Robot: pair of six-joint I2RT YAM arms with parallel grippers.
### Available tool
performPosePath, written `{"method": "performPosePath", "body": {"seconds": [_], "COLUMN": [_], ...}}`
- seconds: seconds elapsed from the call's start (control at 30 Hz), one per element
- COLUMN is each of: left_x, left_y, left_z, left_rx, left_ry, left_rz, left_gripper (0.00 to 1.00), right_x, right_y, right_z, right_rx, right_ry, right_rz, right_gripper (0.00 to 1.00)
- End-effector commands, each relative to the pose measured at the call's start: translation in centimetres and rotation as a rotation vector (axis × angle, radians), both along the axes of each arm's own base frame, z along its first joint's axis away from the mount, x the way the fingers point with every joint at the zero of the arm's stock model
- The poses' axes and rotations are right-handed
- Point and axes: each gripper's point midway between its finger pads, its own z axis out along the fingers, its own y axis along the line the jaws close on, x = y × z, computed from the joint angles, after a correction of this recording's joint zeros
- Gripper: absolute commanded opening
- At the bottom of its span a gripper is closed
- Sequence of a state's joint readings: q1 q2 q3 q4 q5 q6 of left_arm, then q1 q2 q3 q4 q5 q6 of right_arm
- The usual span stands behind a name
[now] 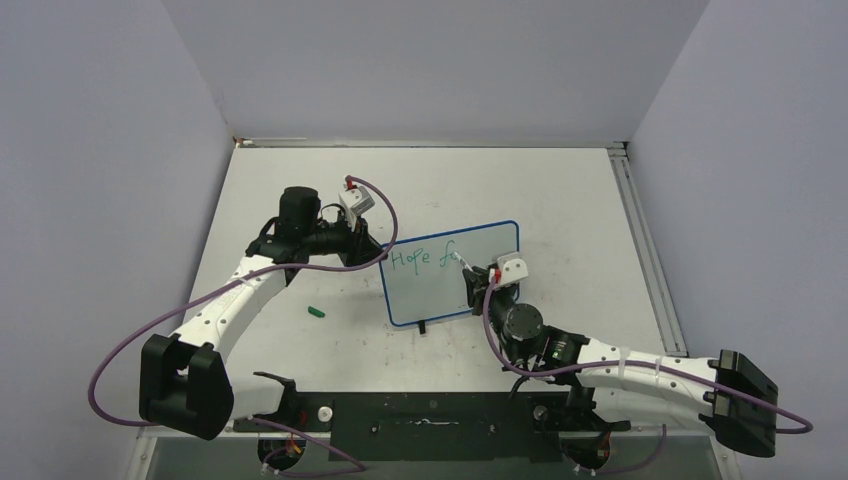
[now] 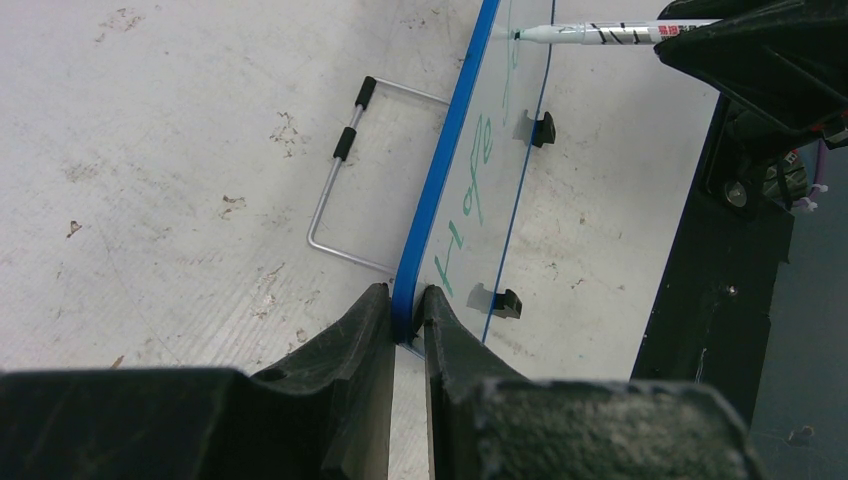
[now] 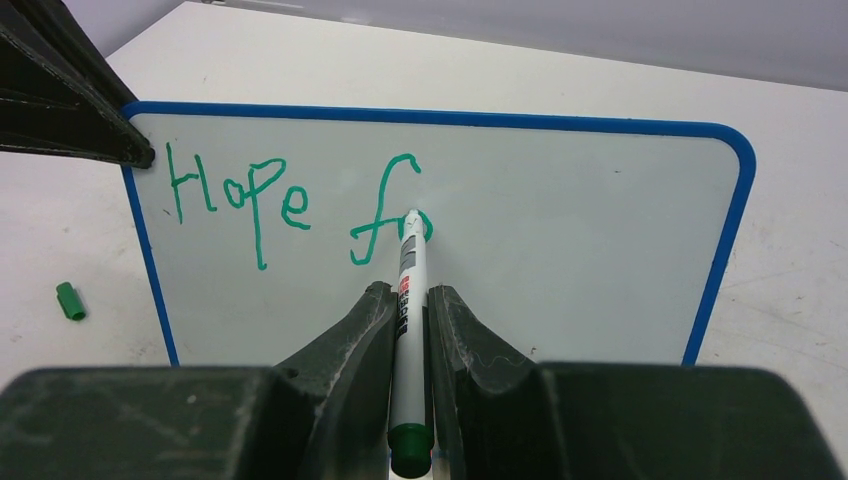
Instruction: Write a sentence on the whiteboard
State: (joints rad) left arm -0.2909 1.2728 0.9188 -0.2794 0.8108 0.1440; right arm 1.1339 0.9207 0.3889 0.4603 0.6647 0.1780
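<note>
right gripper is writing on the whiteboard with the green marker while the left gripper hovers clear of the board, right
Not quite. The left gripper does not hover clear of the whiteboard: its fingers are shut on the board's blue frame at the near corner, as the left wrist view shows. The rest holds: the right gripper grips the green marker, tip at the board.

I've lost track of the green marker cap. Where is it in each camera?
Top external: green cap lies left of the whiteboard, near its lower corner.
Left wrist: not in it.
Right wrist: cap at far left, beside the board's left edge.
Shared landmark: the whiteboard's blue frame.
</note>
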Motion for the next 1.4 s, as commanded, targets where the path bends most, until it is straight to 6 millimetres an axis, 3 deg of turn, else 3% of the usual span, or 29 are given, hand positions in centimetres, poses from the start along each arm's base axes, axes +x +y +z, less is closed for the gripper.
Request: {"method": "performPosePath", "body": {"seconds": [0.0,0.27,0.87,1.17,1.37], "left_x": [-0.2,-0.2,-0.1,-0.2,-0.2], "left_y": [0.5,0.5,0.5,0.5,0.5], "left_z": [-1.1,-1.2,-1.1,-1.1,-1.1], "left_rx": [0.047,0.046,0.047,0.045,0.045], "left_ry": [0.012,0.013,0.012,0.012,0.011], "left_rz": [0.004,0.004,0.003,0.001,0.002], "left_gripper": [0.00,0.00,0.00,0.00,0.00], "right_x": [-0.1,-0.4,0.6,0.4,0.0], "right_y": [1.0,-0.4,-0.7,-1.8,-1.5], "right_z": [1.8,3.3,2.7,1.4,-0.1], "right_rx": [0.062,0.107,0.030,0.010,-0.002], "right_ry": [-0.011,-0.036,-0.054,-0.015,0.031], "right_rz": [0.032,0.008,-0.054,-0.087,-0.067], "right_gripper": [0.05,0.05,0.05,0.05,0.05]}}
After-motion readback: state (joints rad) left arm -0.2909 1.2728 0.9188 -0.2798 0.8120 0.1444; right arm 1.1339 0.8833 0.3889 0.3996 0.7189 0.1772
